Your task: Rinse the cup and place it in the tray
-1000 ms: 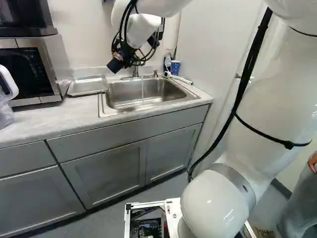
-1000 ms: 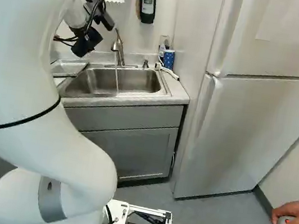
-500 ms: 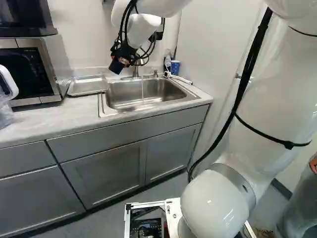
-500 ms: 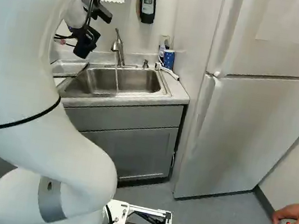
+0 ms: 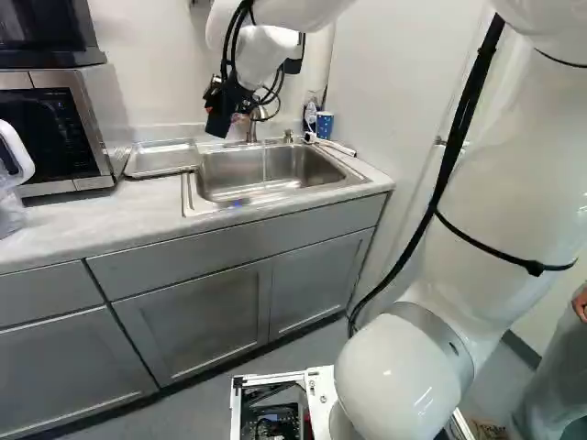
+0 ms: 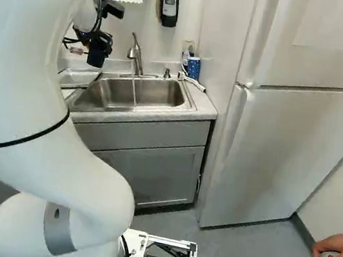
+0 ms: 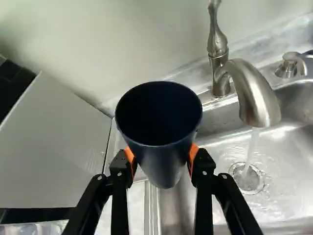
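One dark cup point(image 7: 160, 159) is held btwn the claw's point(image 5: 229, 104) two orange pads point(image 7: 130, 157), one on each side; fingers are kept apart approx. by the cup's width. Its open mouth is turned toward the wrist cam. Beside the claw, on the side away from the microwave point(image 7: 54, 147), water point(image 7: 250, 149) is run from the faucet point(image 7: 257, 95) into the sink point(image 7: 288, 181), apart from the cup. The tray point(image 5: 160, 161) is seen lower than the claw, to its left in the L base view.
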